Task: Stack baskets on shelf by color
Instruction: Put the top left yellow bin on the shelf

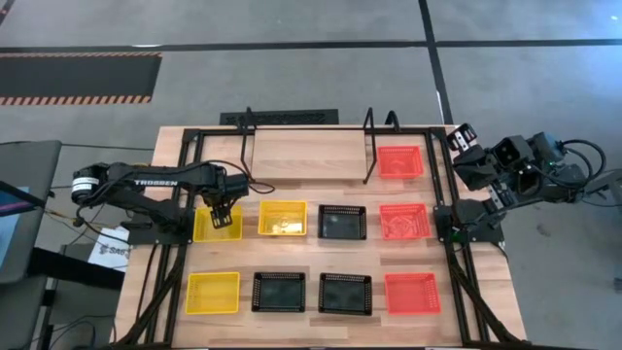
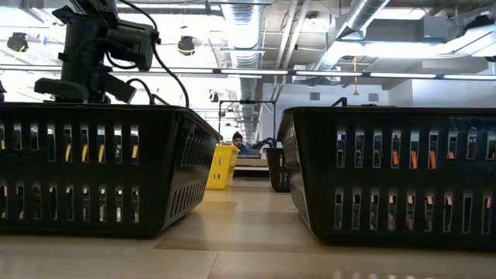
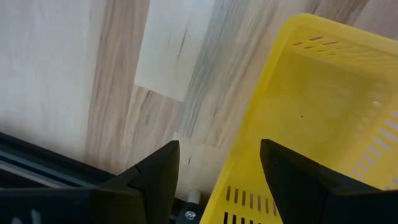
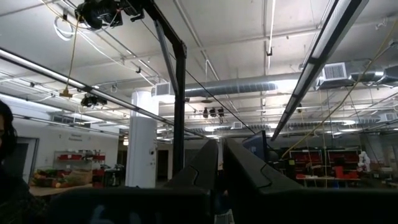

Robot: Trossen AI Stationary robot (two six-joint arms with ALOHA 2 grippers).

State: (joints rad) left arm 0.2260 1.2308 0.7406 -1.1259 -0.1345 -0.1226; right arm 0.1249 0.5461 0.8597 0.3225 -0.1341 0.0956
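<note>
The left hand (image 1: 222, 207) is seen in the high view over the far edge of a small yellow plastic mesh basket (image 1: 218, 224), which sits on the wooden desk (image 1: 292, 156) at about 9 o'clock from the desk's middle. In the left wrist view the hand's two dark fingers (image 3: 155, 180) are spread wide, with the basket's yellow rim (image 3: 249, 130) between them. One finger is outside the wall, over the bare wood, and the other is over the inside of the basket. No squeeze on the wall is seen.

The low shelf with a light wooden board and black wire hoops (image 1: 306, 156) stands at 12 o'clock on the desk. It is well apart from the hand and basket, which lie toward 7 o'clock from it.

The right hand (image 4: 219, 162) is held up off the desk at 3 o'clock, pointing at the ceiling. Its fingers are nearly together and nothing is held.
</note>
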